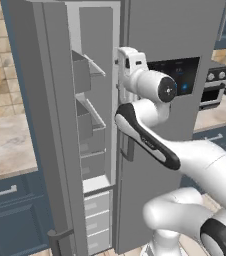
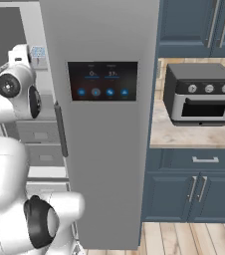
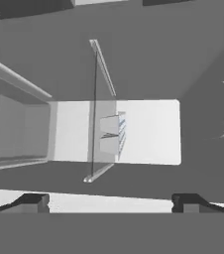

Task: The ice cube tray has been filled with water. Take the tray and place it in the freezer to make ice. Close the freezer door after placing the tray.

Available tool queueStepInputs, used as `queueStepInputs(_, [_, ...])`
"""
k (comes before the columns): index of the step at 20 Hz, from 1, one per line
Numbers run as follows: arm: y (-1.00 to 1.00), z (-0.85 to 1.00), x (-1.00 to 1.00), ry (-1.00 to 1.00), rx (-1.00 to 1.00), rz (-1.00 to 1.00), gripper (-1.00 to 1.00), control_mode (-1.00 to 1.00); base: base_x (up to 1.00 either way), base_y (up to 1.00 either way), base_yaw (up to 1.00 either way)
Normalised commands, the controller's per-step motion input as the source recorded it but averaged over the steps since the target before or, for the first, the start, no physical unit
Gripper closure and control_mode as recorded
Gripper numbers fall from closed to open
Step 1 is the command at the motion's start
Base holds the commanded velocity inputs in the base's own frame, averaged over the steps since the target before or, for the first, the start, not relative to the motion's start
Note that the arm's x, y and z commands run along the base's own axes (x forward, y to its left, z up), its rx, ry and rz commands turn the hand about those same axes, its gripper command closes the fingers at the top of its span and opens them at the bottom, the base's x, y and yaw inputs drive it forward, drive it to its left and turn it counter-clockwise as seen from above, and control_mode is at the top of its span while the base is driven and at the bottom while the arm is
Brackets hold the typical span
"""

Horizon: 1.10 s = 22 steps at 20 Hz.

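Your ice cube tray (image 2: 38, 51) lay on a shelf inside the freezer (image 1: 97, 100); its freezer door (image 1: 45, 125) stood open at left, toaster oven (image 2: 202, 94) right on the desk (image 2: 184, 132).

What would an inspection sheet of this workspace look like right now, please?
Surface: beige counter right of the fridge, carrying a toaster oven.
Job's things: freezer door stands open, with bins on its inner face; ice cube tray shows inside the freezer, beside the hand; how it sits cannot be told.
Clutter: nothing seen.
Grippers: claw open, nothing between its tips.
Cables: nothing seen.
Surroundings: dark blue cabinets, wooden floor.
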Motion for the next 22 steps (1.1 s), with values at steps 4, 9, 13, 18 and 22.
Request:
queueStepInputs(4, [-0.19,0.61,-1.0,0.0,0.16,-0.02,-1.0,-1.0,0.0,0.0,0.0])
queueStepInputs(9, [-0.11,0.57,-1.0,0.12,0.32,-0.24,-1.0,-1.0,0.0,0.0,0.0])
queueStepInputs(13, [-0.2,0.44,-1.0,0.35,0.45,-0.52,-1.0,-1.0,0.0,0.0,0.0])
queueStepInputs(18, [-0.22,0.07,-0.68,0.51,0.47,-0.66,-1.0,-1.0,0.0,0.0,0.0])
queueStepInputs(22, [-0.39,-0.09,-0.58,0.54,0.55,-0.56,-1.0,-1.0,0.0,0.0,0.0])
